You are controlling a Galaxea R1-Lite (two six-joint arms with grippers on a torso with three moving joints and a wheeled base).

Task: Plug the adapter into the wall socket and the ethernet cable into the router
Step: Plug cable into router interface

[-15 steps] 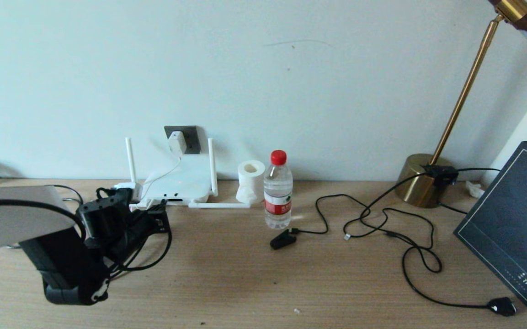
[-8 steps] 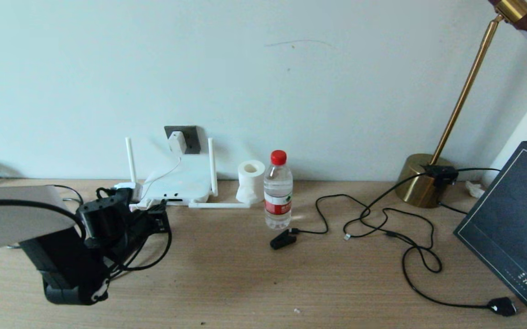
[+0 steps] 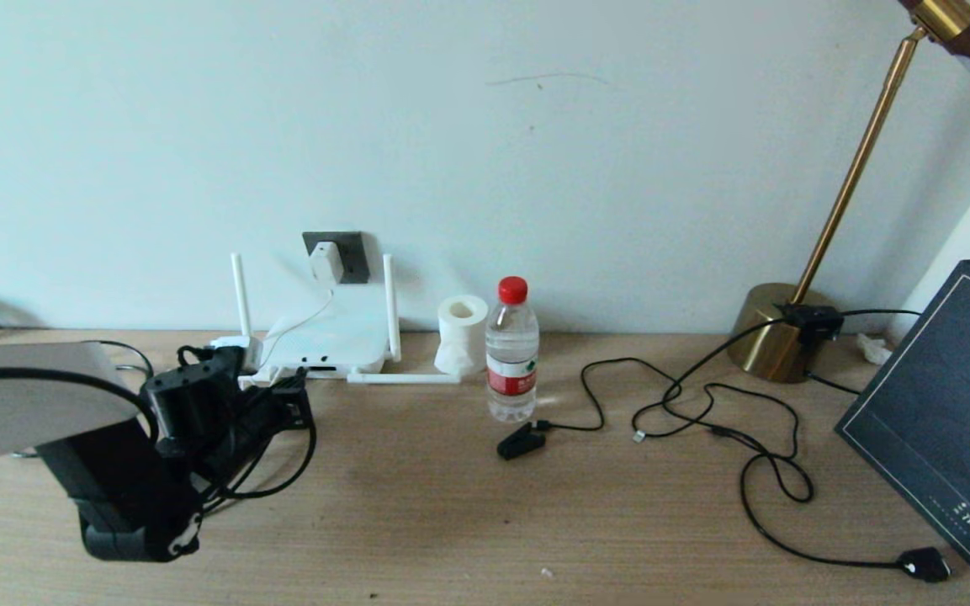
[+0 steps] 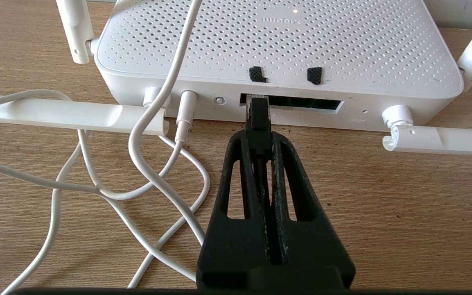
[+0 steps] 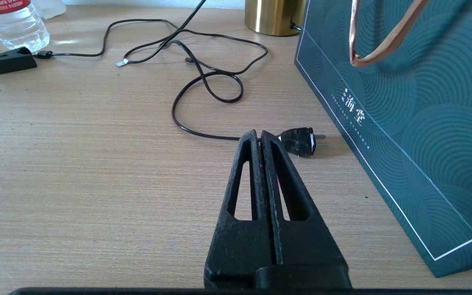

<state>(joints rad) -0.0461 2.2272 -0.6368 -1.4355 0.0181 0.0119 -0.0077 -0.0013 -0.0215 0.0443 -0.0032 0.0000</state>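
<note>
Ethernet cable (image 4: pixel 257 119) clenched in left tool (image 4: pixel 259 141), tip at router (image 4: pixel 281 45) slot edge.

One router (image 3: pixel 329 341) with four antennas is sitting on the desk (image 3: pixel 451 505); one adapter (image 3: pixel 325 263) is occupying one wall socket (image 3: pixel 354 252). One water bottle (image 3: pixel 511 353), one tissue roll (image 3: pixel 462 332), one brass lamp (image 3: pixel 775 332) and one gift bag (image 3: pixel 947 404) are standing nearby.

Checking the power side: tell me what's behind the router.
Behind the router on the wall is the wall socket, with the adapter plugged in; its white cord drops across the router. The router hides the wall's foot and any desk behind it.
</note>
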